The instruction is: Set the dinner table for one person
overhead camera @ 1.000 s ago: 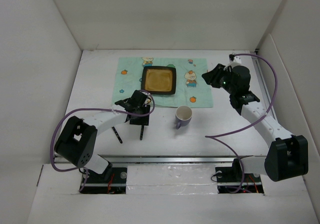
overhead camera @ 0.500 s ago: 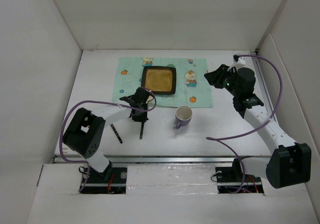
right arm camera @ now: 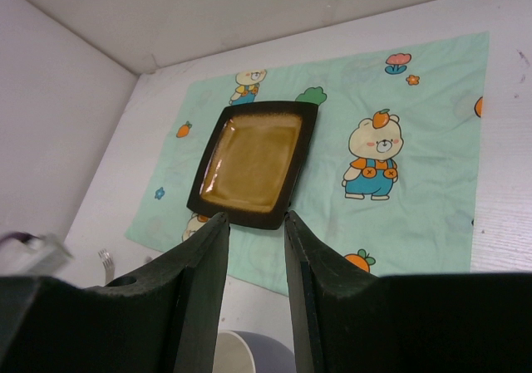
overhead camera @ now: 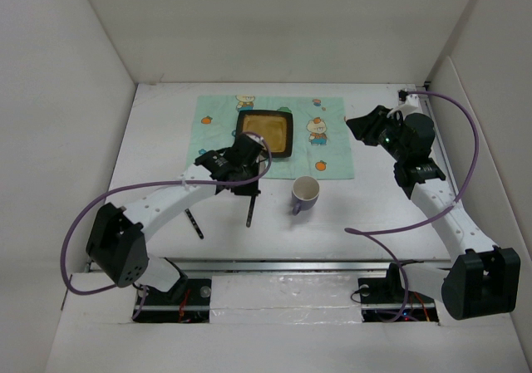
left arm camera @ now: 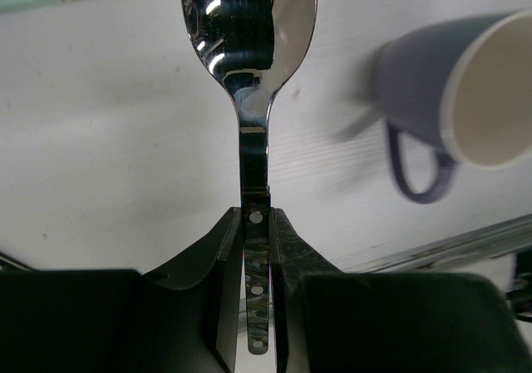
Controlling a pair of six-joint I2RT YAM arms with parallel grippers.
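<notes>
Left wrist: left hand [left arm camera: 258,220] clamps spoon [left arm camera: 249,24] by handle, over desk [left arm camera: 100,124] beside mug [left arm camera: 449,99]; right hand [right arm camera: 255,219] part-open, holding nothing.

Two white-and-black arms: bodywork and cabling
Left arm [overhead camera: 158,200] and right arm [overhead camera: 445,215]: slim white tubular links joined by bulky black joint housings, the largest being a rounded black block at each shoulder. Left cable [overhead camera: 83,252] and right cable [overhead camera: 462,136]: purple, loose, each looping wide of its arm; the right one ends in a small white connector [overhead camera: 405,99] at the wrist. Left base [overhead camera: 170,294] and right base [overhead camera: 391,294]: black plates set in recesses, with thin red wiring showing. Left gripper [left arm camera: 256,223] and right gripper [right arm camera: 249,223]: matte black, angular, with flat-faced fingers widening into broad dark shoulders
</notes>
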